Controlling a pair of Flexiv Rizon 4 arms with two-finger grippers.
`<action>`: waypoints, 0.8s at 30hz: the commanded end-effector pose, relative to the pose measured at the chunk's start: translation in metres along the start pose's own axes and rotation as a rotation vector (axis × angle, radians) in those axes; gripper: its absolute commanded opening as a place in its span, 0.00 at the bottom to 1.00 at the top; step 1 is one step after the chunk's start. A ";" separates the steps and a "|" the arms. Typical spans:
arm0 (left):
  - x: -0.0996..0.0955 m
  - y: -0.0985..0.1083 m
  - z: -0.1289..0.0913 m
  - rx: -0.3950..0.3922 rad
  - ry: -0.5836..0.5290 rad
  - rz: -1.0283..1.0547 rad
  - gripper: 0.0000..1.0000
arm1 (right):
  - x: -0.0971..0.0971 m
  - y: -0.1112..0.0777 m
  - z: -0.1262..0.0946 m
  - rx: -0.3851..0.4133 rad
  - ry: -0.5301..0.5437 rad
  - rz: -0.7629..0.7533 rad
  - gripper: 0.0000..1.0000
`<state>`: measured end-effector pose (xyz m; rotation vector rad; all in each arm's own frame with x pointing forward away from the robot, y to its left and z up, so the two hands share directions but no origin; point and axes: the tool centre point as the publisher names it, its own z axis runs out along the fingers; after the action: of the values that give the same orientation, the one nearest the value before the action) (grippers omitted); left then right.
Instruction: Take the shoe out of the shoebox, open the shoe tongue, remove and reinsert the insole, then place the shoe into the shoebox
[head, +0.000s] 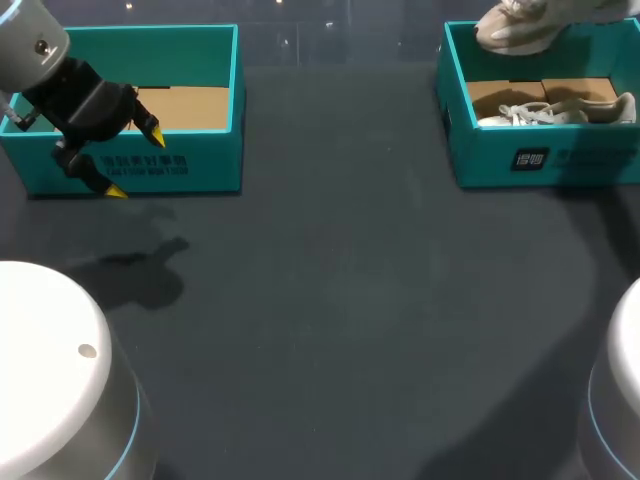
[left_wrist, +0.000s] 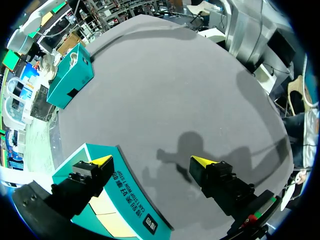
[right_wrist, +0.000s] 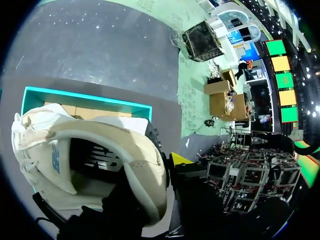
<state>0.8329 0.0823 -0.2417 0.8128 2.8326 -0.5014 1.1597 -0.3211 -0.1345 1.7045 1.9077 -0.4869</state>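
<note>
My left arm (head: 35, 55) comes in from the far left corner, its wrist angled down and toward the middle. The left gripper (head: 135, 162) hangs with both fingers spread wide and nothing between them. In its wrist view the yellow fingertips (left_wrist: 102, 160) stand well apart. My right gripper (right_wrist: 159, 172) is clamped on the shoe (right_wrist: 90, 160) at the heel collar. Only one yellow tip (right_wrist: 180, 159) shows outside it; the other is hidden. In the head view, the right arm shows only as a white housing (head: 620, 390).

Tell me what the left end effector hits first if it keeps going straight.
Probably the dark table; the left end effector is open, and one finger may clip the teal box wall first.
</note>
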 end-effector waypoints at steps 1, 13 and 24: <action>0.000 0.000 -0.001 -0.002 0.001 0.001 1.00 | -0.002 -0.003 -0.002 -0.006 0.003 0.000 0.00; 0.000 0.000 -0.001 -0.002 0.001 0.001 1.00 | 0.001 -0.001 0.028 -0.024 0.015 0.073 0.00; 0.000 0.000 -0.001 -0.002 0.001 0.001 1.00 | 0.006 -0.004 0.052 -0.044 0.037 0.160 0.00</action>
<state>0.8329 0.0823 -0.2417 0.8129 2.8326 -0.5014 1.1653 -0.3428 -0.1762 1.8281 1.7754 -0.3797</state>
